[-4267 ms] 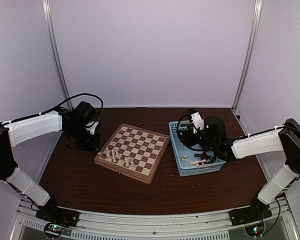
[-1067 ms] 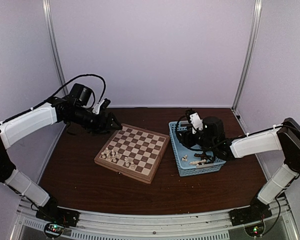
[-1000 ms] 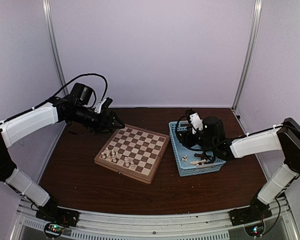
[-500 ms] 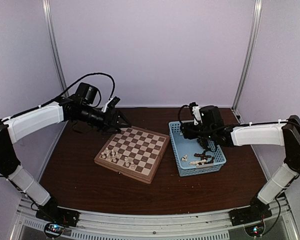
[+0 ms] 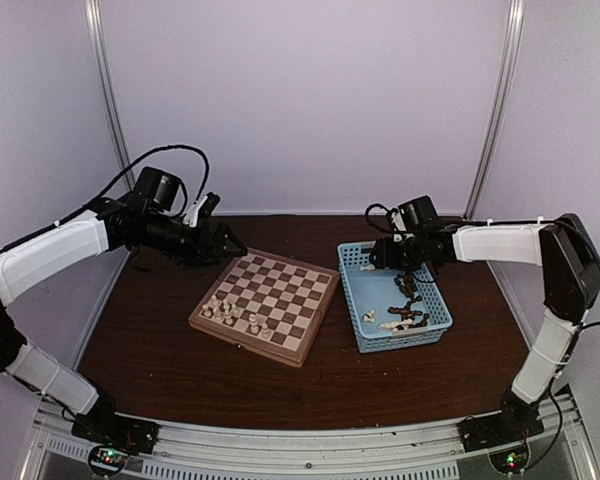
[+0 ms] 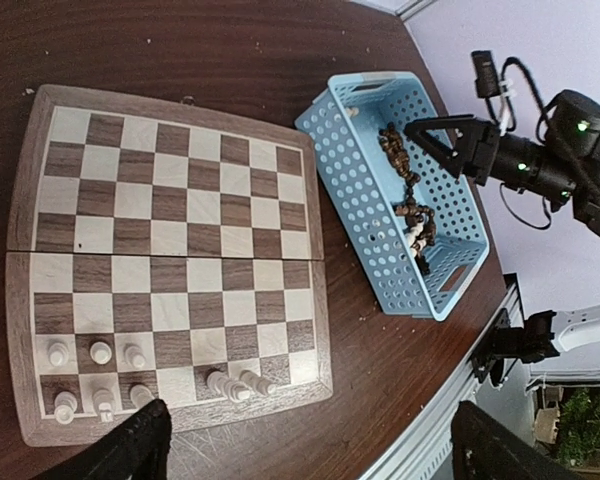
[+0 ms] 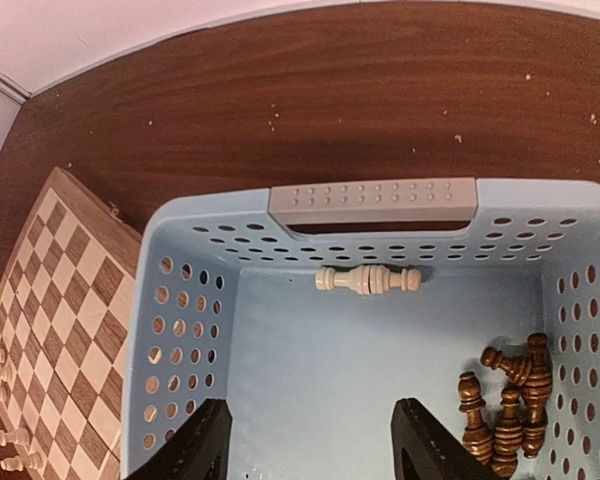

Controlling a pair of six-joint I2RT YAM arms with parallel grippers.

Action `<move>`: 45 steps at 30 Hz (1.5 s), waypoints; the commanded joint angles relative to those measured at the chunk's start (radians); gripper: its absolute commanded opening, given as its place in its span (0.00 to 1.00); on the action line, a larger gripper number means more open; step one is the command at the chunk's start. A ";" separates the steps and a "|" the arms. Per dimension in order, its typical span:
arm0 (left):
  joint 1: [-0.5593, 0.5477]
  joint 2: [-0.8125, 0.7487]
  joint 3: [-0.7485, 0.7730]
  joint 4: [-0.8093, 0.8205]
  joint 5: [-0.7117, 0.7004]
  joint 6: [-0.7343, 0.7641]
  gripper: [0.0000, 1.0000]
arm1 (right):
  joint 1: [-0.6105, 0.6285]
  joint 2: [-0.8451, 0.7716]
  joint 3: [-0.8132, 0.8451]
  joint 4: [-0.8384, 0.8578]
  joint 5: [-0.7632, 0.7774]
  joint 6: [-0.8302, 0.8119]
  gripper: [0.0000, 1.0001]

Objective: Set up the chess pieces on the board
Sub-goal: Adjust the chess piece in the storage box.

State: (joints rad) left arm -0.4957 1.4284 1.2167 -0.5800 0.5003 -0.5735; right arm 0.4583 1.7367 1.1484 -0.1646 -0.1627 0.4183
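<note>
L gripper [image 6: 315, 447] wide open, empty; board [image 6: 170, 200] ahead of it. R gripper [image 7: 310, 440] jaws apart, empty, over basket [image 7: 372, 201]; cream piece [image 7: 368, 280] lying ahead, brown pieces [image 7: 510, 400] to right.

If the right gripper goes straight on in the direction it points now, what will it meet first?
Most likely the bare floor of the blue basket; the right gripper points down into it. The cream pieces lie further ahead, though depth is unclear.
</note>
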 commanded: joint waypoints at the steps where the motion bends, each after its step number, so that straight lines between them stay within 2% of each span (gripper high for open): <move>1: 0.014 -0.078 -0.042 0.092 -0.046 -0.027 0.98 | -0.011 0.054 0.053 -0.057 -0.018 0.060 0.54; 4: 0.016 -0.184 -0.151 0.217 -0.079 -0.053 0.98 | -0.013 0.084 0.074 -0.066 0.028 0.154 0.49; 7: 0.018 -0.250 -0.212 0.304 -0.106 -0.062 0.98 | -0.013 0.081 0.038 0.016 0.053 0.289 0.45; 10: 0.019 -0.254 -0.211 0.299 -0.117 -0.063 0.98 | -0.007 0.090 0.015 0.073 0.106 0.434 0.37; 13: 0.020 -0.235 -0.203 0.286 -0.104 -0.063 0.98 | -0.005 0.126 0.049 0.040 0.167 0.549 0.29; 16: 0.020 -0.229 -0.207 0.284 -0.096 -0.064 0.98 | -0.005 0.166 0.108 -0.030 0.230 0.655 0.28; 23: 0.020 -0.247 -0.211 0.258 -0.120 -0.029 0.98 | -0.001 0.247 0.203 -0.116 0.300 0.757 0.28; 29: 0.020 -0.235 -0.195 0.248 -0.112 -0.007 0.98 | -0.001 0.298 0.221 -0.093 0.306 0.828 0.28; 40: 0.019 -0.218 -0.192 0.232 -0.110 0.026 0.98 | 0.011 0.394 0.308 -0.113 0.280 0.843 0.29; 45: 0.020 -0.211 -0.189 0.214 -0.122 0.034 0.98 | 0.012 0.393 0.283 -0.026 0.252 0.844 0.32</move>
State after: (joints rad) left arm -0.4831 1.2064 1.0084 -0.3691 0.3958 -0.5659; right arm 0.4648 2.1185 1.4353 -0.2481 0.0978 1.2381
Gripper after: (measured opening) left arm 0.976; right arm 0.312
